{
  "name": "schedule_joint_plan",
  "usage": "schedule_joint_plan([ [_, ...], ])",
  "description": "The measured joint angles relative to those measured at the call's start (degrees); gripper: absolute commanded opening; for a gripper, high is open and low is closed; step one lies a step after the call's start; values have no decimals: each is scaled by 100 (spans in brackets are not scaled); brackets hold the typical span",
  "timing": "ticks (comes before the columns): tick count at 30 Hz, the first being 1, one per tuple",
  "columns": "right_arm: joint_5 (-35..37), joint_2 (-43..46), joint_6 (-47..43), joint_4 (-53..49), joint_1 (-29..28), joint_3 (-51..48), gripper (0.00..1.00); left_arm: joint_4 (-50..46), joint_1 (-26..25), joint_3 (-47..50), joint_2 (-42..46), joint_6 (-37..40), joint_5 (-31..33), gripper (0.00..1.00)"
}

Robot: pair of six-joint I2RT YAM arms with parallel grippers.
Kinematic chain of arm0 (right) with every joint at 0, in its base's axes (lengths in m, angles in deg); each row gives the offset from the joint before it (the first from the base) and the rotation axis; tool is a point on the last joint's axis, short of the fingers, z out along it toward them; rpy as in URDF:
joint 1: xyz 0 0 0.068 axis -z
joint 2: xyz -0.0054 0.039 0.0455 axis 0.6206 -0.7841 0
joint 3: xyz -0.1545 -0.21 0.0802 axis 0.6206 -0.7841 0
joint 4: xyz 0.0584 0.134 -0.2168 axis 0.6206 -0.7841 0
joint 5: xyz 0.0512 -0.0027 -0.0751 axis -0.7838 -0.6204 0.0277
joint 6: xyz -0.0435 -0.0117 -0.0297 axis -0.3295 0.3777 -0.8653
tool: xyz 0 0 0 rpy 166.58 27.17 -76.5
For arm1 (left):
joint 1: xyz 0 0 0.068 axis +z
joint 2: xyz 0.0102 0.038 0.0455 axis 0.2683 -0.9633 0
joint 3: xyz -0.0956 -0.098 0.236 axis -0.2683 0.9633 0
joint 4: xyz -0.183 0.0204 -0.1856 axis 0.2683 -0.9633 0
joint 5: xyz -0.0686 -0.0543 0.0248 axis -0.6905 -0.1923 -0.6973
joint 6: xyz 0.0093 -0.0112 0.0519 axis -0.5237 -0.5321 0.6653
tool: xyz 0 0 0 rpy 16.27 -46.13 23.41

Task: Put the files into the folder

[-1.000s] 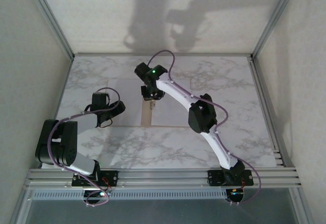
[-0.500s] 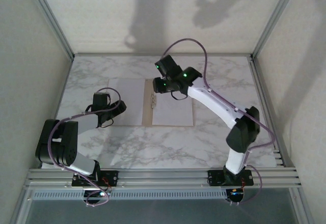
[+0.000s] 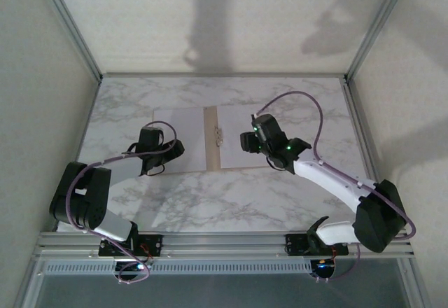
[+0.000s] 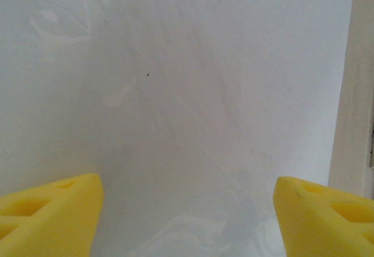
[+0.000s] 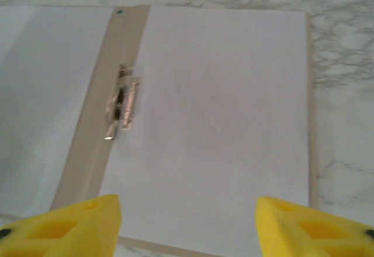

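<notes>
The tan folder [image 3: 212, 155] lies open and flat on the marble table, its metal clip [image 5: 123, 102] on the centre crease [image 5: 96, 152]. White files cover both halves: one sheet on the left half [image 3: 183, 140], one on the right half [image 3: 236, 155]. My left gripper [image 3: 173, 151] hovers low over the left sheet [image 4: 193, 93], fingers wide apart, open, nothing between them. My right gripper [image 3: 246, 141] is above the right sheet [image 5: 222, 122] near its near edge, open and empty. The crease strip [image 4: 350, 122] shows at the right edge of the left wrist view.
Bare marble table [image 3: 231, 203] surrounds the folder on all sides. Aluminium frame rails [image 3: 224, 241] run along the near edge, with posts [image 3: 70, 24] at the back corners and plain walls behind.
My right arm has drawn back from the far centre toward the near right, and its gripper has opened. The left gripper has shifted slightly right over the left sheet.
</notes>
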Motion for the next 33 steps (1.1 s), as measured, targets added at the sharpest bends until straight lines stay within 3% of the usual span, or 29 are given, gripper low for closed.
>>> schedule_joint_plan([
  [11, 85, 304, 590, 597, 946, -765, 77, -258, -142, 4, 662, -444, 352, 99],
  [19, 61, 573, 734, 761, 955, -835, 80, -216, -142, 721, 1993, -841, 885, 100],
  [28, -50, 555, 817, 767, 955, -835, 80, -468, -129, 1694, 4262, -1338, 1814, 99],
  [33, -90, 437, 846, 785, 955, -835, 80, -706, -52, 2177, 5128, -1705, 1961, 100],
])
